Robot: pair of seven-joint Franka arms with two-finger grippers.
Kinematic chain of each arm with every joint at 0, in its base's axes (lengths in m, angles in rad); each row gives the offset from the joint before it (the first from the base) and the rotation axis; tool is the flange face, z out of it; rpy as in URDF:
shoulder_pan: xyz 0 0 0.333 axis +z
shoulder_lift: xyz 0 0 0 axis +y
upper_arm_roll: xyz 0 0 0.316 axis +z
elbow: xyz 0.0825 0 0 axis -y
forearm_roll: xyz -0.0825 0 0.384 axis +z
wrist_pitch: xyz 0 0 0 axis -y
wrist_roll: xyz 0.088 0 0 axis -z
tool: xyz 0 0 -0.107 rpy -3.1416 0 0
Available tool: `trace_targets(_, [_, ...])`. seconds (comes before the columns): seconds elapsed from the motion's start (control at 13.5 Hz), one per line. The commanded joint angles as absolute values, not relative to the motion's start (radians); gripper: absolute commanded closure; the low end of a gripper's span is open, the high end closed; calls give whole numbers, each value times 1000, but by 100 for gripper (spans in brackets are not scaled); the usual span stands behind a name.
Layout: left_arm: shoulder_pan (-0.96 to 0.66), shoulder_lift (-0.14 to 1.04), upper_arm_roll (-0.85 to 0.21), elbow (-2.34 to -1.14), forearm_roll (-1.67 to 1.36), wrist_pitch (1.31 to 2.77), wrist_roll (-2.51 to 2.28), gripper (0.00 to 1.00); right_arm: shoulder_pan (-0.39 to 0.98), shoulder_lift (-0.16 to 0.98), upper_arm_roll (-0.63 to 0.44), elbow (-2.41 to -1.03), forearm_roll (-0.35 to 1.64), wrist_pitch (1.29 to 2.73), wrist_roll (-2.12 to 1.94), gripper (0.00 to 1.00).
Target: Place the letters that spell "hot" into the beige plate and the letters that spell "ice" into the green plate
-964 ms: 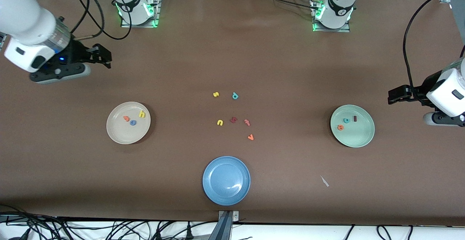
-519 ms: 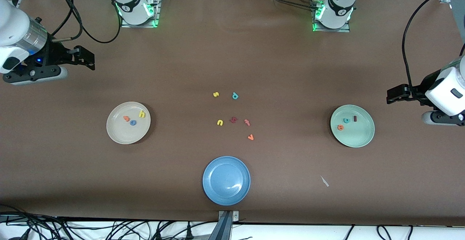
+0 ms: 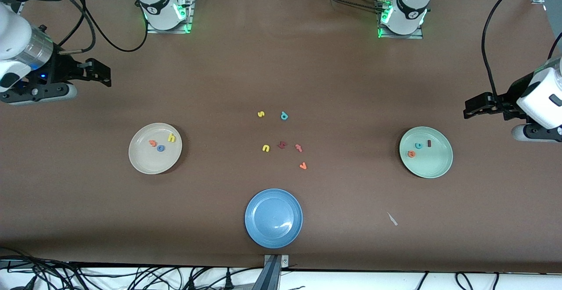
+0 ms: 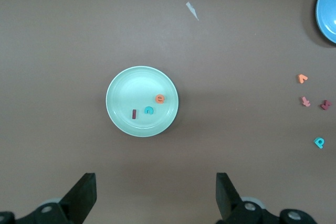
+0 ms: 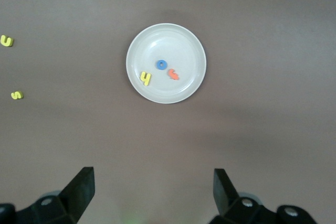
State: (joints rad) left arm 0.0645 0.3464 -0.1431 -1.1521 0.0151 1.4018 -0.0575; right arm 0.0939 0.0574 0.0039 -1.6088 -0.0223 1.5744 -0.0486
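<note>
Sorting looks finished: the yellow "h" (image 3: 171,138), blue "o" (image 3: 160,148) and orange "t" (image 3: 152,143) lie close together in the beige plate (image 3: 147,163) toward the right arm's end of the table, while the dark red "i" (image 3: 429,142), teal "c" (image 3: 419,145) and orange "e" (image 3: 411,153) sit in the green plate (image 3: 432,170) toward the left arm's end. Both arms hang high and clear, probably so nothing gets disturbed: the right gripper (image 3: 100,71) over bare table near the beige plate, the left gripper (image 3: 476,107) near the green plate, each empty with jaws spread wide. Spare letters stay between the plates, the blue plate (image 3: 252,226) unused.
</note>
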Motion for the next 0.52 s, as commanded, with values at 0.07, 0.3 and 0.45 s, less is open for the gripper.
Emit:
trace_targets(0.07, [89,284,-130,-1246,-20,1445,3,0,86,67,-3,-1586,-20,1548,-48,0])
trace_targets(0.3, [83,288,-129,-1238,-14,1445,-6,0,87,66,-2,-1560,-35,1517,-58,0])
trace_targets(0.45, [77,288,-124,-1235,-12,1445,-6,0,84,67,-15,-1532,-32,1500,-57,0])
